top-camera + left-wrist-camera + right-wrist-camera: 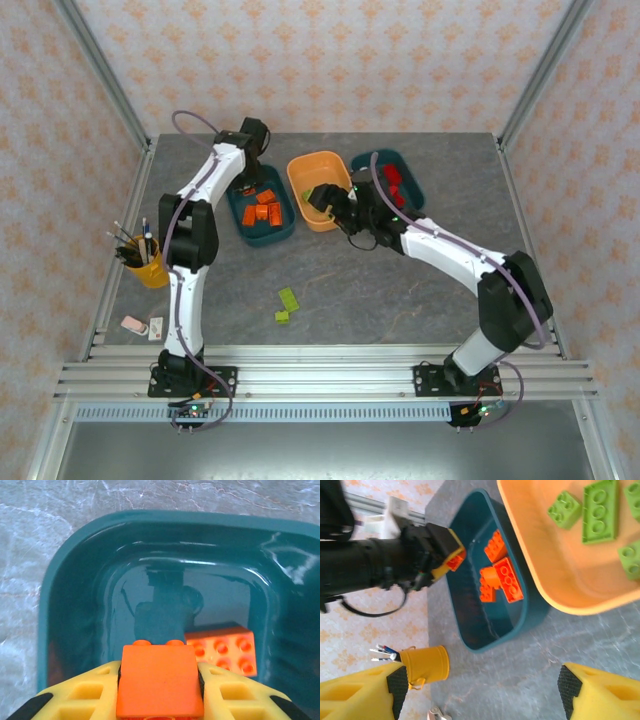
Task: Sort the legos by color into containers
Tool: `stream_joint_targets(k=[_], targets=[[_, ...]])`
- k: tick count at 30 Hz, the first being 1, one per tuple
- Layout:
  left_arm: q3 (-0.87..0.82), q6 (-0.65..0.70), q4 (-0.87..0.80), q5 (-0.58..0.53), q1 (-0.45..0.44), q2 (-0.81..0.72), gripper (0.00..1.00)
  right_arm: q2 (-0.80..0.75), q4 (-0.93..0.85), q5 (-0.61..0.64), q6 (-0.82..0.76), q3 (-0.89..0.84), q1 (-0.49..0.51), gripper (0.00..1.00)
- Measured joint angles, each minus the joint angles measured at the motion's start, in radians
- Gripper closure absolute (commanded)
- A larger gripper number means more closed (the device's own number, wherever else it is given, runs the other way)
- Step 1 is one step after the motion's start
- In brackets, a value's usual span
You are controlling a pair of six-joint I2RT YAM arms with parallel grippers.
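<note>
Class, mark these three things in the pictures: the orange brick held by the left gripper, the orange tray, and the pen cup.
orange brick [160,680]: left wrist view, its smooth top face.
orange tray [314,170]: top external view, bare floor at the far end.
pen cup [152,272]: top external view, yellow side wall.

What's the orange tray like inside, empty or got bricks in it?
Not empty. The orange tray holds several lime green bricks lying on its floor.
</note>
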Motion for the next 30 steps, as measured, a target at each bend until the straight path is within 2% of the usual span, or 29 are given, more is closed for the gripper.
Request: stream_joint_targets(k=[9,18,25,30], targets=[[0.119,0.0,-0.04,-0.003,0.005,0.119,0.65,0.034,0.042,0.0,0.011,0.049,0.0,0.2],[0.121,-0.008,-0.053,-0.002,0.008,0.12,0.46,0.084,-0.017,-0.007,-0.002,0.101,0.0,0.19],[0.118,-0.01,-0.053,0.007,0.008,0.113,0.4,0.085,-0.158,0.005,-0.103,0.151,0.003,0.22],[0.067,-0.031,-0.05,0.034,-0.002,0.01,0.33,0.085,-0.365,0.086,-0.28,0.239,0.065,0.26]])
